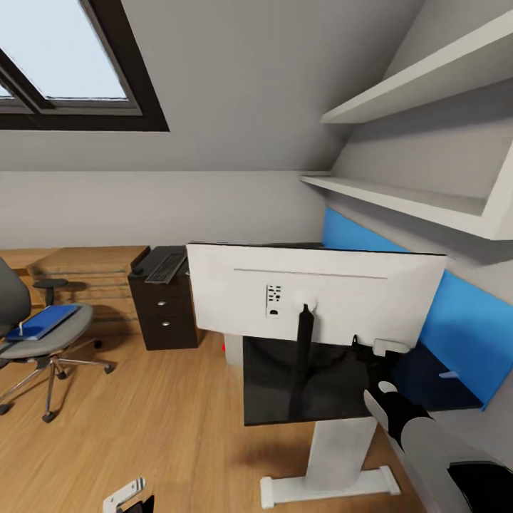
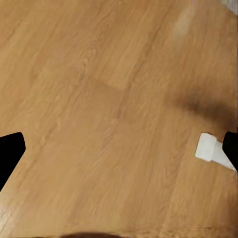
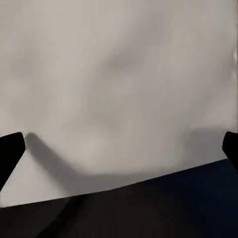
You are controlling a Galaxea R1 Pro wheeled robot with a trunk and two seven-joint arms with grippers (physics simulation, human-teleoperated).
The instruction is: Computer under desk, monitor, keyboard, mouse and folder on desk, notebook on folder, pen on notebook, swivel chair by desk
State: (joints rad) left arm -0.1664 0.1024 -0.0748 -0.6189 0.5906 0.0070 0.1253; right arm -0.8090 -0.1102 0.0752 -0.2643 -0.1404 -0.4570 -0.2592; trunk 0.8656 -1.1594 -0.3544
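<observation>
Right gripper at the monitor's lower edge, with its white back turned to the robot.

The wide flat monitor (image 1: 313,292), white-backed on a black stand, stands on the glossy black desk (image 1: 271,399) in front of the bright blue back panel (image 1: 463,320). The right gripper (image 1: 388,349) sits just under the monitor's lower right corner, and in the right wrist view its dark fingertips (image 3: 10,148) stand wide apart against the white back, clamped on nothing. A push or a grip at that one corner could, I judge, twist or tip the tall screen on its narrow stand. The slim black keyboard (image 1: 165,266) lies on the dark drawer unit (image 1: 165,306), and the bright blue folder (image 1: 41,322) rests on the grey swivel chair (image 1: 43,342). The left gripper (image 2: 119,148) hangs spread over bare wood floor (image 2: 99,99).
</observation>
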